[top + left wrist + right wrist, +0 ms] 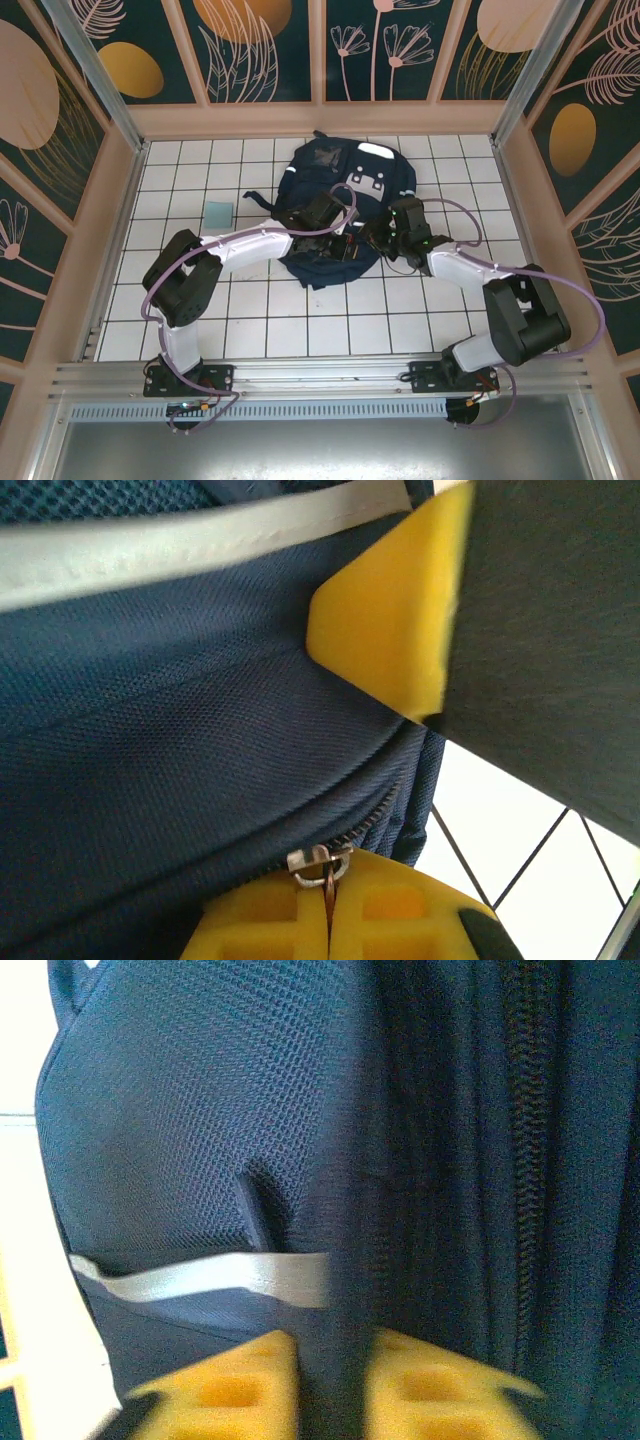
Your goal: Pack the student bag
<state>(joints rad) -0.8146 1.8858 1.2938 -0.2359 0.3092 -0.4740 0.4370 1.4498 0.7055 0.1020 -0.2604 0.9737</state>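
Observation:
The student bag [345, 180], dark navy with white-grey patches, lies on the tiled table behind both arms. My left gripper [338, 232] sits over its near half. In the left wrist view it [328, 905] is shut on the metal zipper pull [322, 862], whose tab is pinched between the yellow fingers [260, 920]. My right gripper [380, 236] is close beside it on the right. Its yellow fingers [225, 1390] are shut on a fold of the bag's navy fabric [335, 1360], just below a white reflective stripe [210, 1278]. One right finger [390, 620] presses the fabric in the left wrist view.
A small pale blue-green square [217, 213] lies flat on the tiles left of the bag. White tiled floor [300, 320] stretches between the bag and the arm bases. Wooden-framed patterned walls [110, 200] enclose the table on three sides.

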